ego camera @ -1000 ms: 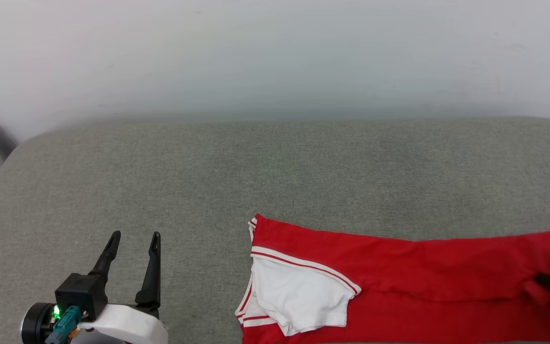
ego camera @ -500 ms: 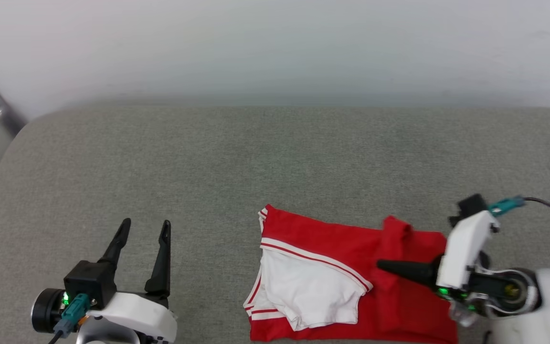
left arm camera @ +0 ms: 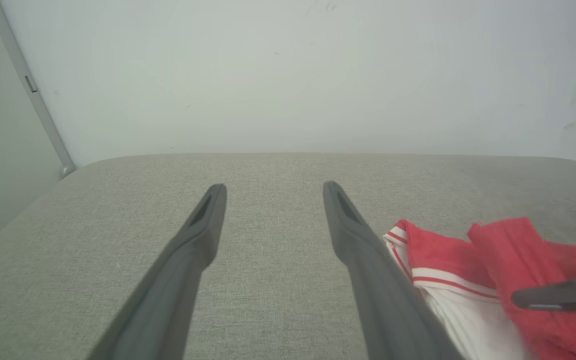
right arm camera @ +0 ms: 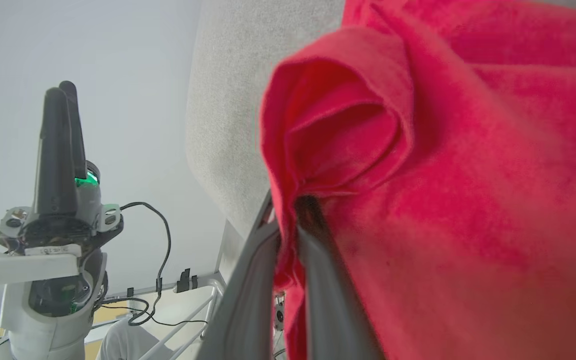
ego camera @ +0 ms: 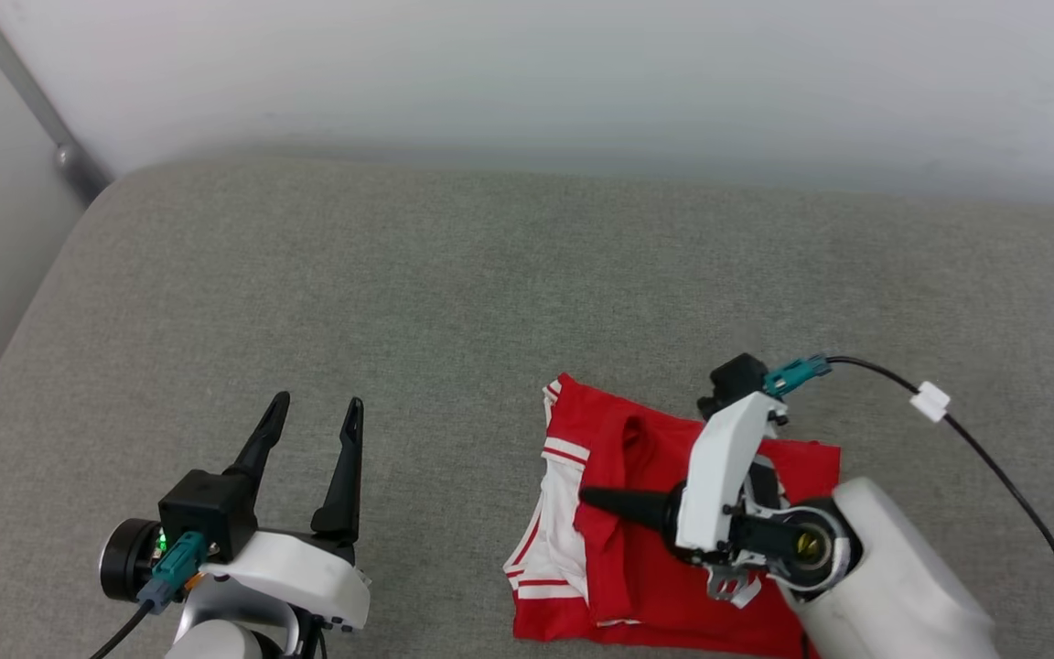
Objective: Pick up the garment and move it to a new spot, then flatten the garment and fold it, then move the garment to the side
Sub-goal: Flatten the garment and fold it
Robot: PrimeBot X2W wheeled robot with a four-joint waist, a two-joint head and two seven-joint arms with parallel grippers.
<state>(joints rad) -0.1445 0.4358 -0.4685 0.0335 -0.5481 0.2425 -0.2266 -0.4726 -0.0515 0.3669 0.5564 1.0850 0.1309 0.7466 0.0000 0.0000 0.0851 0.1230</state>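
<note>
The garment (ego camera: 646,586), a red jersey with white striped sleeves, lies partly folded on the grey cushion near its front edge. My right gripper (ego camera: 593,500) points left above it, shut on a fold of red fabric that it holds lifted over the shirt's body. In the right wrist view the red cloth (right arm camera: 468,175) is pinched between the two fingers of the right gripper (right arm camera: 293,215). My left gripper (ego camera: 318,403) hovers open and empty over bare cushion, left of the garment. In its own wrist view the left gripper (left arm camera: 273,187) has the garment (left arm camera: 443,250) beside its right finger.
The grey cushion (ego camera: 454,302) stretches wide to the left and behind the garment, against a white wall (ego camera: 527,73). A metal pole (ego camera: 33,101) slants at the far left corner. A black cable (ego camera: 994,458) trails from the right wrist.
My right gripper has swept left, carrying the garment's right end over its body, so the shirt is now much shorter. The head view has shifted. The left gripper stays open.
</note>
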